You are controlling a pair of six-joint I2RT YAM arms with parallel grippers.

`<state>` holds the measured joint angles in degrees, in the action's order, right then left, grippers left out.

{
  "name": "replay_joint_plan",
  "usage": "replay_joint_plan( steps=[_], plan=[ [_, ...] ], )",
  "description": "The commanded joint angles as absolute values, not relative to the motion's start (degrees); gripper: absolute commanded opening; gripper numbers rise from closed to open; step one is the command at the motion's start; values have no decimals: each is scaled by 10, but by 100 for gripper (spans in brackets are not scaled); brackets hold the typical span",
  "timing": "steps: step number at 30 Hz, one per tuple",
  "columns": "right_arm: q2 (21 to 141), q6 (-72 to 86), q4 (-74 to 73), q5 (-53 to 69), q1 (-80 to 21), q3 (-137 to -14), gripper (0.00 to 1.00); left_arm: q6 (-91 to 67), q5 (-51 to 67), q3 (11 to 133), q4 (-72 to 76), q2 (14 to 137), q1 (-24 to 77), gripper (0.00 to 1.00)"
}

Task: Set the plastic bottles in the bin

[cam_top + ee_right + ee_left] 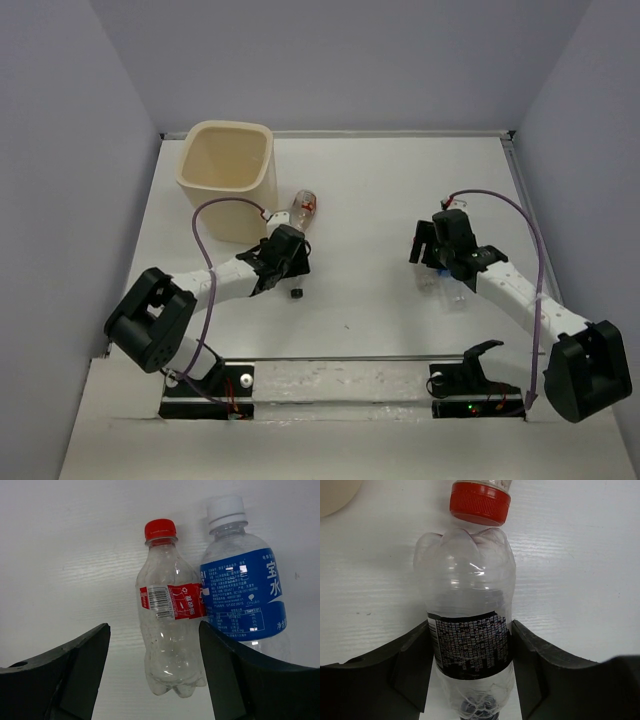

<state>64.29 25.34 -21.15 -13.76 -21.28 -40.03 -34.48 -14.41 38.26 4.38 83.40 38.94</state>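
My left gripper (290,250) (470,650) is shut on a clear, crushed bottle with a black label (469,645), its fingers pressed against both sides of the label. A red-capped bottle (305,207) lies just beyond it, its cap (480,502) close to the held bottle's base. The cream bin (227,172) stands at the back left; its edge shows in the left wrist view (332,495). My right gripper (432,248) (154,630) is open around the base of a red-labelled, red-capped bottle (170,625). A blue-labelled, white-capped bottle (245,590) lies beside it, against the right finger.
The held bottle's small black cap (297,294) shows against the white table just in front of my left gripper. A low rail (400,132) runs along the table's back and right edges. Grey walls enclose the sides.
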Motion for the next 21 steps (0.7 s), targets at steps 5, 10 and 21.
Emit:
replay_joint_plan(
  steps=[5,10,21],
  plan=[
    [681,248,-221,-139,-210,-420,77,-351,-113,358,29,690,397,50],
    [730,241,-214,-92,-230,-428,81,-343,-123,433,-24,561,398,50],
    [783,242,-179,-69,-249,-445,47,-235,-244,703,-36,561,386,50]
  ],
)
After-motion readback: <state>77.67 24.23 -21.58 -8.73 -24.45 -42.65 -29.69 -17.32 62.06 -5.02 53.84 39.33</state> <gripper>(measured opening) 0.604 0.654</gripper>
